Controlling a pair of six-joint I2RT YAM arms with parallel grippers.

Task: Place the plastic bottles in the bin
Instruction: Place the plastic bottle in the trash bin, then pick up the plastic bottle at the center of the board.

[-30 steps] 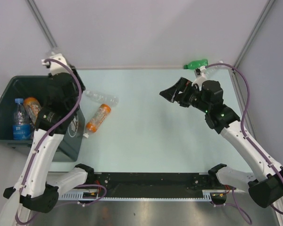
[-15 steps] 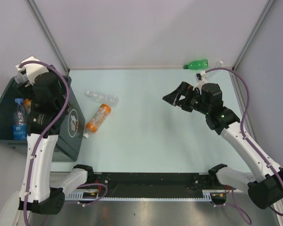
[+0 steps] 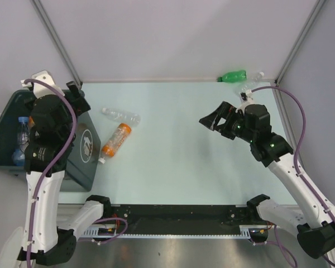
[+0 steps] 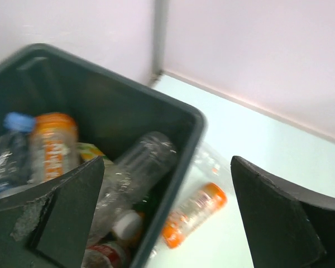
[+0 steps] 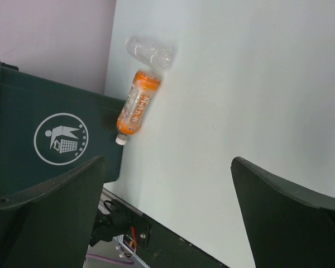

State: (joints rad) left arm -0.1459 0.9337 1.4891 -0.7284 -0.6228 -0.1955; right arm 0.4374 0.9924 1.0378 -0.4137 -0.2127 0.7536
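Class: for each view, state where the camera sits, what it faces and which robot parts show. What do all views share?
Top: above and behind the arms, looking down on the table; both arms show.
Left wrist: over the bin, looking in; the left pincer shows, open.
Right wrist: above the table, facing the bin's side; the right pincer shows, open.
All share the orange bottle by the bin.

Overhead cam sits up behind the arm bases and looks down on the whole counter (image 3: 178, 139) from pretty far off. Left wrist cam peers out between the fingers of the left pincer (image 4: 167, 162), close over the bin (image 4: 176, 114), tilted down into it and facing the back wall. Right wrist cam hangs further off, looking across the counter at the bin's emblem side. All three catch the bin and the orange bottle (image 3: 116, 139) beside it.
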